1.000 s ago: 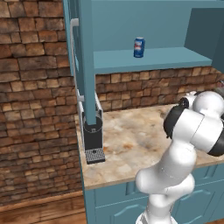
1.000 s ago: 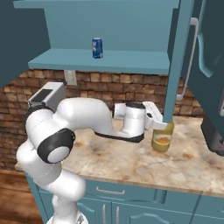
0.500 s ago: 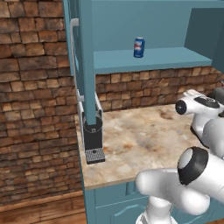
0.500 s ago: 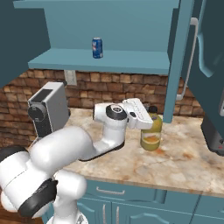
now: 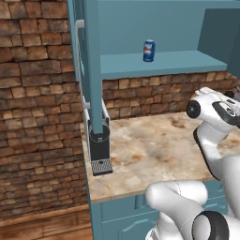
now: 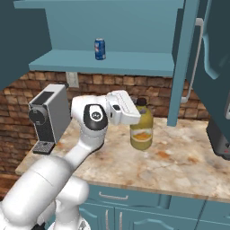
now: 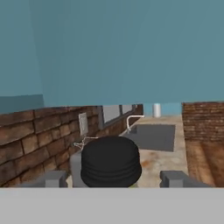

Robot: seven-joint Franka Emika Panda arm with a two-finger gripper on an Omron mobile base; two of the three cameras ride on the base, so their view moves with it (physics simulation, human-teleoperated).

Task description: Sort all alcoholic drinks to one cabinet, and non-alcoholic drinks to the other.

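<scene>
Upright just above the mottled stone table (image 6: pixel 188 148) hangs the rounded yellow-orange juice bottle (image 6: pixel 142 131), ribbed black cap (image 7: pixel 111 160) pointing up. Straddling that cap, the hand (image 7: pixel 114 179) grips the bottle. Above, a blue can (image 6: pixel 99 48) stands upright on the shelf (image 6: pixel 134 64).

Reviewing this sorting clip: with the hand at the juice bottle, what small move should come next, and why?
Probably lift the juice bottle straight up. The gripper straddles its black cap, a fingertip on each side, and the bottle is held just off the counter; the blue can already sits on the shelf above.
</scene>
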